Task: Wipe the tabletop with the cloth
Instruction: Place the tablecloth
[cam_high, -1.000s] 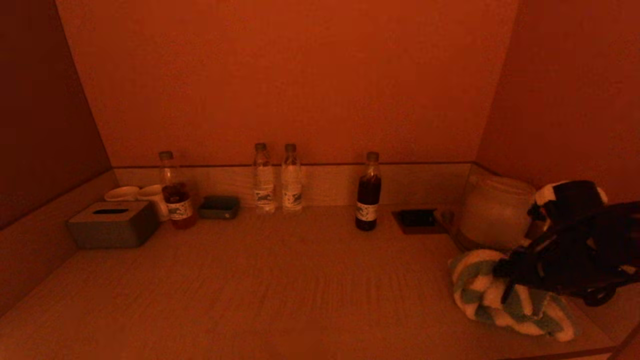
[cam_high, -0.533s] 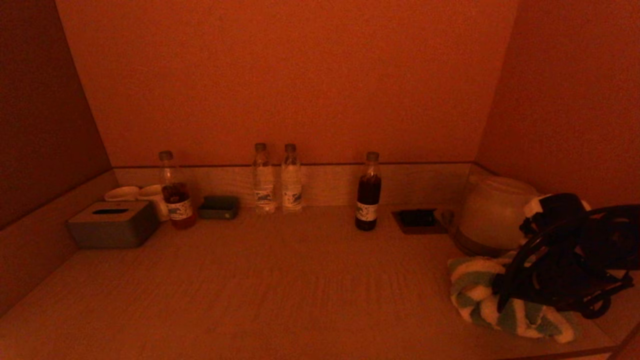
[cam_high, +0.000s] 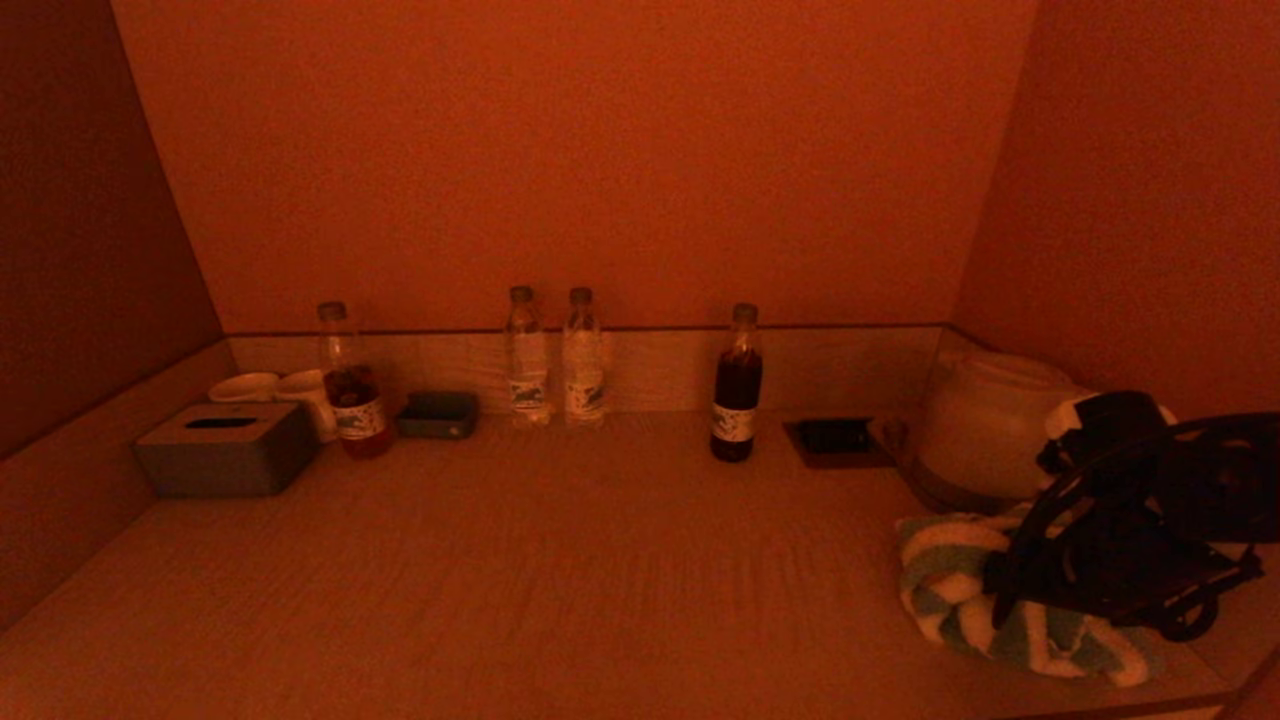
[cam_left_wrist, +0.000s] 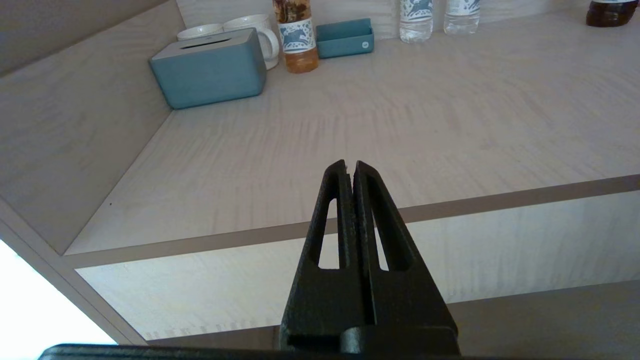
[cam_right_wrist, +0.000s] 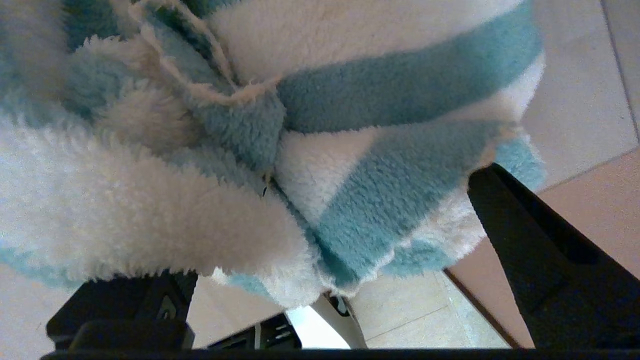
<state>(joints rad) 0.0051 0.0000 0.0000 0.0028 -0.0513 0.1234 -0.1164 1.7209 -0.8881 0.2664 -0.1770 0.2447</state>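
A fluffy white-and-teal striped cloth (cam_high: 950, 590) lies bunched at the right front of the wooden tabletop (cam_high: 600, 560). My right gripper (cam_high: 1008, 592) is down on its right side. In the right wrist view the cloth (cam_right_wrist: 300, 150) bulges between the two wide-apart black fingers (cam_right_wrist: 545, 260), so the right gripper (cam_right_wrist: 330, 225) is open around it. My left gripper (cam_left_wrist: 349, 165) is shut and empty. It is parked in front of the tabletop's front edge (cam_left_wrist: 500, 202), out of the head view.
Along the back stand a tissue box (cam_high: 225, 448), two cups (cam_high: 270, 388), a small tray (cam_high: 438, 414), several bottles (cam_high: 737, 385), a dark coaster (cam_high: 835, 440) and a pale round jar (cam_high: 985, 425) just behind the cloth. Walls close in on three sides.
My right arm has swung lower over the cloth and then almost stopped. The cloth has flattened and shifted slightly under it. The left arm has not moved.
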